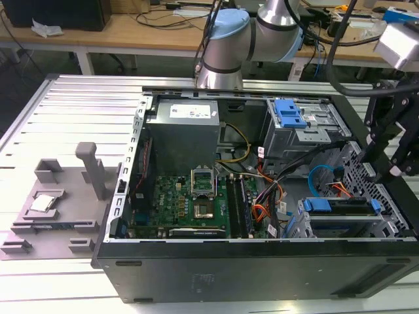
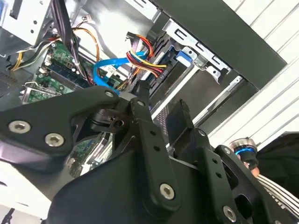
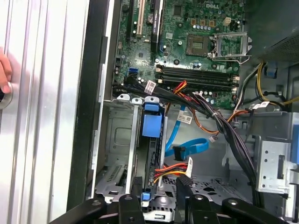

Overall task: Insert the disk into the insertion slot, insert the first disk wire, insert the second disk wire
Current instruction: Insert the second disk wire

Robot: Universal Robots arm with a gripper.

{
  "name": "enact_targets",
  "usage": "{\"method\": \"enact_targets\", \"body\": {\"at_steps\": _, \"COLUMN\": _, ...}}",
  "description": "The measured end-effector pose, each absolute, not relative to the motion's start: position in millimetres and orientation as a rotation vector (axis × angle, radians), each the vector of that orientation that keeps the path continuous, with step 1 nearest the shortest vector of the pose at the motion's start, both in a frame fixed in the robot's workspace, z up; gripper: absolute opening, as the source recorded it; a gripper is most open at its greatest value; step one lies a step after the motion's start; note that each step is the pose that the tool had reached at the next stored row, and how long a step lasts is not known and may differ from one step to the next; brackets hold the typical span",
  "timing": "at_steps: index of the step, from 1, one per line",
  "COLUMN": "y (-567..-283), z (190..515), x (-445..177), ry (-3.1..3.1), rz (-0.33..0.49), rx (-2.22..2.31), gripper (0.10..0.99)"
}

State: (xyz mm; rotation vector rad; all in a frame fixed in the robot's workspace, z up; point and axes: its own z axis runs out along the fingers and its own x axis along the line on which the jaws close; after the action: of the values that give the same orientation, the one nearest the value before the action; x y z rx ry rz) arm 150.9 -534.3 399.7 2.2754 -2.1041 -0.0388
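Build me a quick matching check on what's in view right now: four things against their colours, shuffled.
Things:
1. motherboard
2. flat cable
3. power supply
4. gripper

Colours:
A. black
B. grey
C. green
D. blue

Pairs: 1-C, 2-D, 3-B, 4-A

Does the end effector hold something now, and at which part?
Nothing is held. The end effector is open near the disk, which sits in the insertion slot.
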Motion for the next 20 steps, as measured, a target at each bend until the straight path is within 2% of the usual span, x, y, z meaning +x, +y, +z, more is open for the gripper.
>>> {"method": "enact_targets", "body": {"at_steps": 10, "y": -507.9, "z": 400.5, "x": 136.0, "ry": -2.103, "rz": -0.039, "rx": 2.276, "gripper": 0.424}}
{"method": "enact_targets", "body": {"at_steps": 20, "y": -507.9, "z": 376.4, "x": 117.9, "ry": -2.088, "rz": -0.038, "rx": 2.289, "gripper": 0.424}}
